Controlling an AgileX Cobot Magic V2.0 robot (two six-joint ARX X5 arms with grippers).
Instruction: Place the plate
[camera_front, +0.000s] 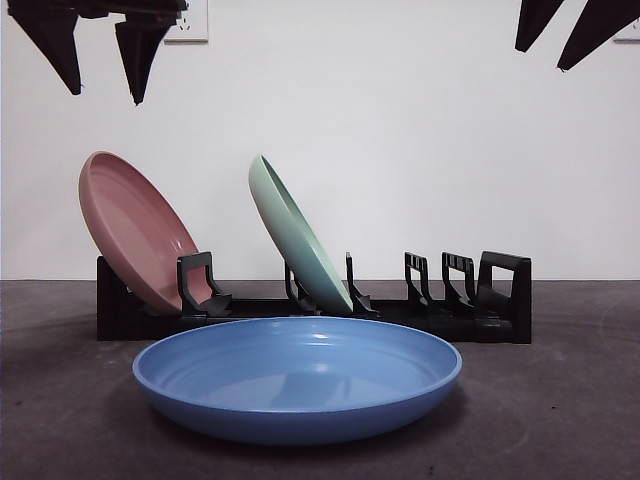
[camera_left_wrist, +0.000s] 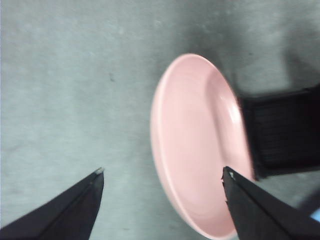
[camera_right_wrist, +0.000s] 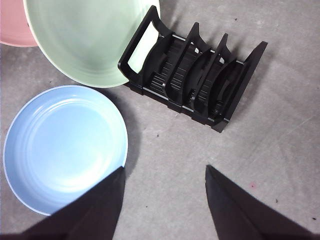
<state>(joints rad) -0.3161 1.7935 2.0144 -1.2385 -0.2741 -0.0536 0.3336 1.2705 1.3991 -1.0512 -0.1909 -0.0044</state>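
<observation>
Blue plate (camera_right_wrist: 62, 147) lies flat on the table (camera_right_wrist: 280, 130), below the spread, empty right pincer (camera_right_wrist: 165, 177). Left pincer (camera_left_wrist: 162, 177), also spread, hovers above the pink plate (camera_left_wrist: 197, 145). Risk: a shallow rim grip slipping, knocking the racked plates.

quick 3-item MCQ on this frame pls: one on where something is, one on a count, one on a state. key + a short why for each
1. Where is the blue plate?
A. flat on the table in front of the rack
B. standing in a rack slot
C. held in a gripper

2. How many plates stand in the black rack?
A. one
B. two
C. three

3. What state is the left gripper in?
A. shut on the pink plate
B. open, holding nothing
C. shut, holding nothing

Key: 1 A, it lies flat before the rack. 2 B, only the pink plate and green plate lean in slots. 3 B, its jaws are spread wide above the pink plate.
</observation>
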